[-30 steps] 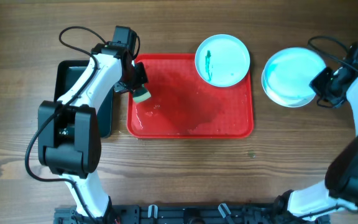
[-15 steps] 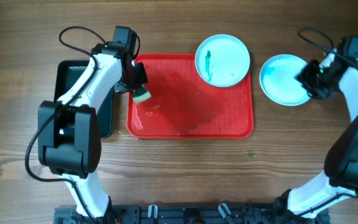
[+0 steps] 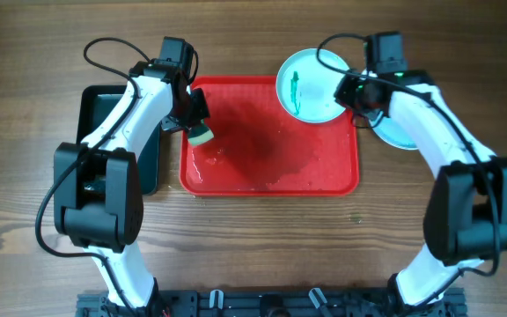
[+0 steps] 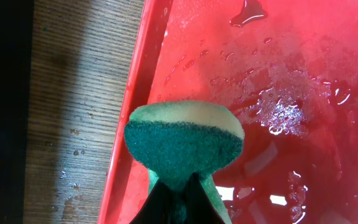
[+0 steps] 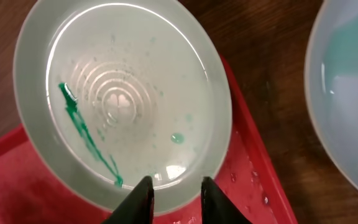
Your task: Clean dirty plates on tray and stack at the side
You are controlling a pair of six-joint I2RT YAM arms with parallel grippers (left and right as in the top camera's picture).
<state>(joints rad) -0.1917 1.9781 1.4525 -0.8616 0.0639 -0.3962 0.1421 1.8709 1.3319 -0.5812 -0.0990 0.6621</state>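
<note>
A pale plate with a teal-green smear [image 3: 313,84] lies on the far right corner of the red tray [image 3: 271,167]. My right gripper [image 3: 352,92] is open and empty over this plate's right rim; in the right wrist view the fingertips [image 5: 143,198] straddle the near rim of the smeared plate [image 5: 123,99]. A turquoise plate [image 3: 394,134] lies on the table right of the tray, partly hidden by my right arm, and shows in the right wrist view [image 5: 350,93]. My left gripper [image 3: 196,126] is shut on a green and yellow sponge [image 4: 182,140] over the tray's left edge.
A dark green tray [image 3: 104,132] lies left of the red tray. The red tray's floor [image 4: 291,93] is wet with puddles and droplets. Cables trail from both arms at the back of the wooden table.
My right arm has swung left, from the turquoise plate beside the tray to over the smeared plate's rim. The turquoise plate stays on the table. My left arm has not moved.
</note>
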